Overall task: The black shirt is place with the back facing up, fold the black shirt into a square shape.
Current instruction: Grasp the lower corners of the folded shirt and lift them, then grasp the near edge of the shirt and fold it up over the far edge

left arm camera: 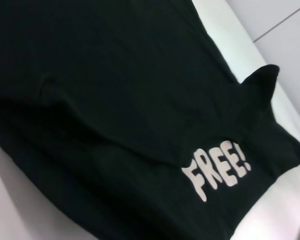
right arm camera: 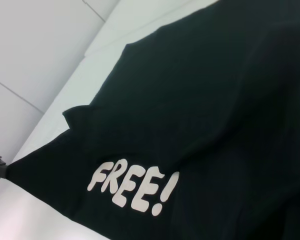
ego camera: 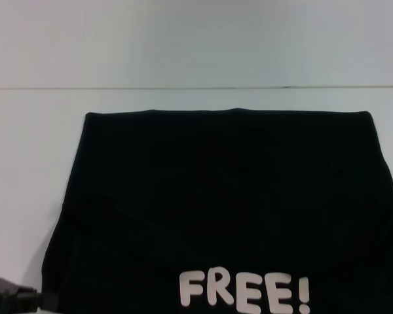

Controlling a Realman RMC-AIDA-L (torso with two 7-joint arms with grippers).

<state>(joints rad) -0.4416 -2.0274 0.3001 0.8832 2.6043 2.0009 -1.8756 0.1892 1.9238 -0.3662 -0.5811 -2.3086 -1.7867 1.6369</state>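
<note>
Black shirt (ego camera: 216, 196) fills lower frame on white worktop (ego camera: 26, 150). Left tool (ego camera: 13, 297) lower left, fingers shut; right tool unseen. Align edges squarely when folding.

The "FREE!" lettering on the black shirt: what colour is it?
White, on the black shirt; the lettering shows best in the head view.

Dark grey claw (ego camera: 13, 296), blocky, black matte housing
</note>
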